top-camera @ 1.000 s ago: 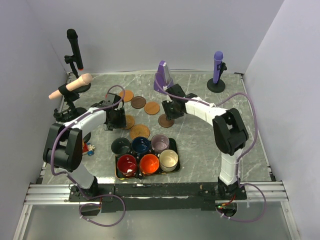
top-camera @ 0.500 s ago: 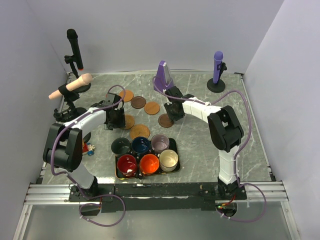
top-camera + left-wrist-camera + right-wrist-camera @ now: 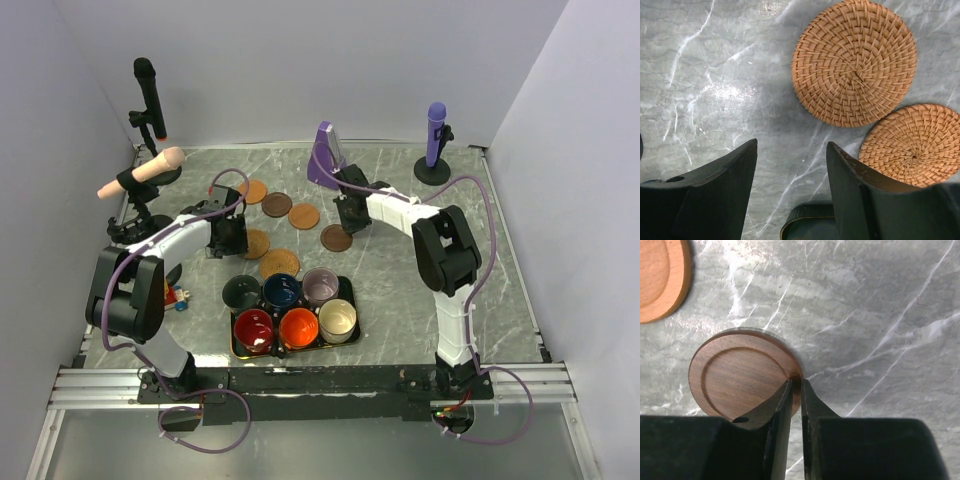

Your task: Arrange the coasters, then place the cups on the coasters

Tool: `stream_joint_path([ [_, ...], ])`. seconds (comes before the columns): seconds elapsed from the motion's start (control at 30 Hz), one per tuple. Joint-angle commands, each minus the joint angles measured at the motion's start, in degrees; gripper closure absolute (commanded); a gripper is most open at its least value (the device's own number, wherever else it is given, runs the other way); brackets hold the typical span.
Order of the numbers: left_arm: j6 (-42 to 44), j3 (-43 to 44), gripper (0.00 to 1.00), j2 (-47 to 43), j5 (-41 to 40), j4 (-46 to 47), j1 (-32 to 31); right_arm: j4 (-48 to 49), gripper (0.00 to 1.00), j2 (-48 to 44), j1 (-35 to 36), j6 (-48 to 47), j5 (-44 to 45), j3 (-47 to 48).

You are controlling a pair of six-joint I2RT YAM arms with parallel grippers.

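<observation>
1. Coaster of dark wood [image 3: 742, 375] spreads leftward, in the wrist view, from my right gripper [image 3: 795, 385], which touches its rim.
2. My left gripper [image 3: 790, 165] hangs spread and empty; two woven coasters [image 3: 855, 62] lie ahead, rightward.

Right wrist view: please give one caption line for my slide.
Right fingers touch the rim of a dark wooden coaster; a lighter coaster lies apart on the marble table.
</observation>
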Motion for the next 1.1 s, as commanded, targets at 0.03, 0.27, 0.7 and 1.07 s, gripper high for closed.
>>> stream_joint_path([
  [0.03,0.7,1.8,0.38,-1.5,-1.4,0.3,0.5,0.0,0.84,4.0,-0.7,1.0,1.2,3.0],
  [0.27,0.6,1.6,0.38,-2.2,-1.6,0.1,0.5,0.2,0.86,4.8,-0.8,3.2,0.2,5.4],
  [0.7,0.3,3.3,0.34,-3.5,-0.4,0.0,0.5,7.8,0.56,-13.2,-0.9,-1.7,-6.2,-11.3],
  [1.07,-0.9,3.1,0.34,-2.5,1.2,0.4,0.5,10.4,0.45,-13.6,-0.1,-6.4,-10.9,-18.9],
])
